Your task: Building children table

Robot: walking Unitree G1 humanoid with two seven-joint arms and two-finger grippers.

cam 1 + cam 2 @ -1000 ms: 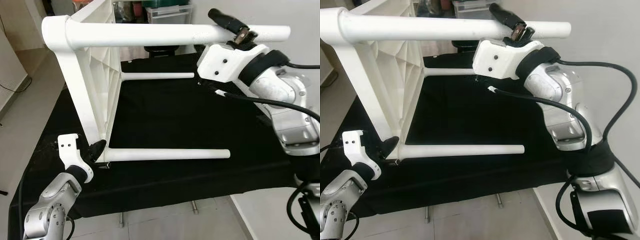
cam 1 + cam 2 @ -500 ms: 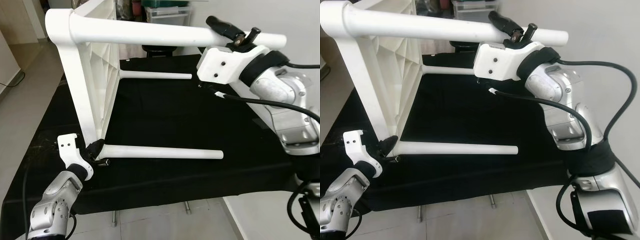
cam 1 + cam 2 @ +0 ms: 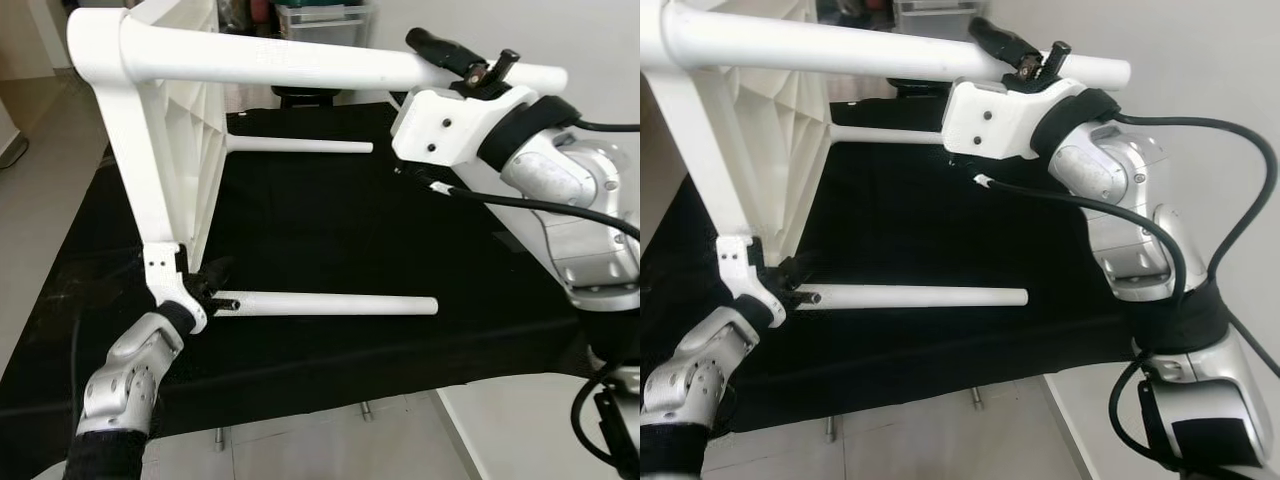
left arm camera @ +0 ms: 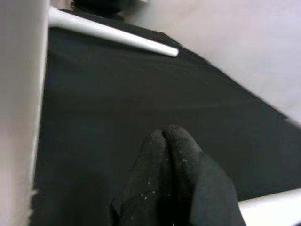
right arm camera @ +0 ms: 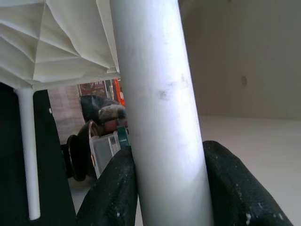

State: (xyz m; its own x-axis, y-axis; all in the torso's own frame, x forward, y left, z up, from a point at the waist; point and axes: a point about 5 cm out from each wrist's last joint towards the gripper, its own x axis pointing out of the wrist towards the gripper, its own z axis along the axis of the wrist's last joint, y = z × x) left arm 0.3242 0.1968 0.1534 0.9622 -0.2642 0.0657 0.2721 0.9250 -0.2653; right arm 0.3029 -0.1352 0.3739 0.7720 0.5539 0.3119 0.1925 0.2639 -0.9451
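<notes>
While the white children's table [image 3: 170, 150] lies on its side on the black cloth [image 3: 340, 230], 3 legs point right. The right gripper [image 3: 462, 62] pinches the upper near leg [image 3: 300, 66] close to its free end. The left gripper [image 3: 212, 290], fingers pressed together, sits at the base of the lower near leg [image 3: 330, 304].

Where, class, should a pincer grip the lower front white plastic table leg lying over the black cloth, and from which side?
Probably mid-shaft of the lower front white plastic table leg, from above: it lies level, round and slim, bare along its length, above the black cloth.
</notes>
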